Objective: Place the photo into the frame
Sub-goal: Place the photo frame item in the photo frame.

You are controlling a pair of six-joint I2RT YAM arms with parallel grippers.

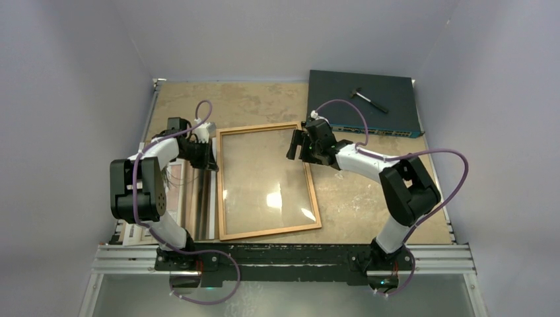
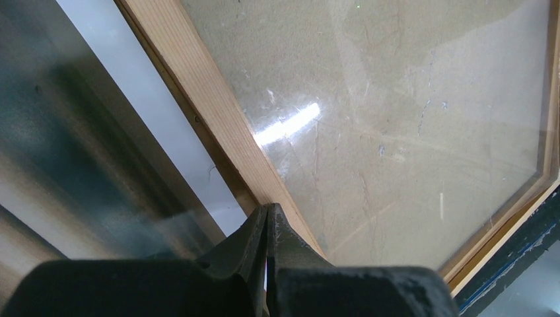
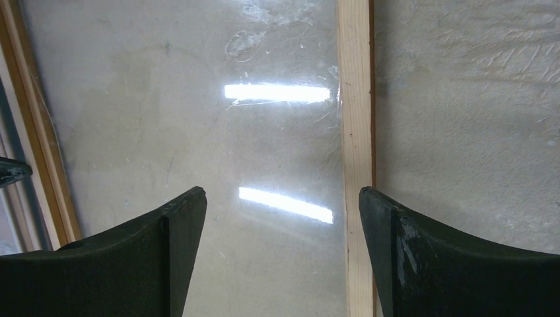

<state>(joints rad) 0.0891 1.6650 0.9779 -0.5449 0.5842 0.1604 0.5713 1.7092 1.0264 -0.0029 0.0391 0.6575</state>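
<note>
— Nearest us, at 8 o'clock under the left arm, that striped sheet: is it the photo (image 1: 193,205)?

— Yes. It lies flat on the table (image 1: 356,198), just beside the frame (image 1: 271,231), along its left side. I'd say it is parked there so it can go straight across.

— And the frame has nothing in it?

— Only the glass; I can see the table through it. It lies flat in the middle, likely so the photo can be laid in from above.

— What is the left pincer (image 2: 267,221) doing at 9 o'clock?

— It is clenched tight with nothing between the jaws. Its tip sits at the outer edge of the frame's left side. Whether it presses down or only hovers, I can't tell. My guess is that it steadies the frame.

— And the right pincer (image 3: 280,195)?

— Spread wide at 2 o'clock, over the frame's right side near the far corner, with the wood strip between its fingers (image 3: 422,257). It grasps nothing.

— Farthest back?

— A dark box (image 1: 343,92) at 1 o'clock with a small tool (image 1: 368,99) on it, well apart from all this.
</note>
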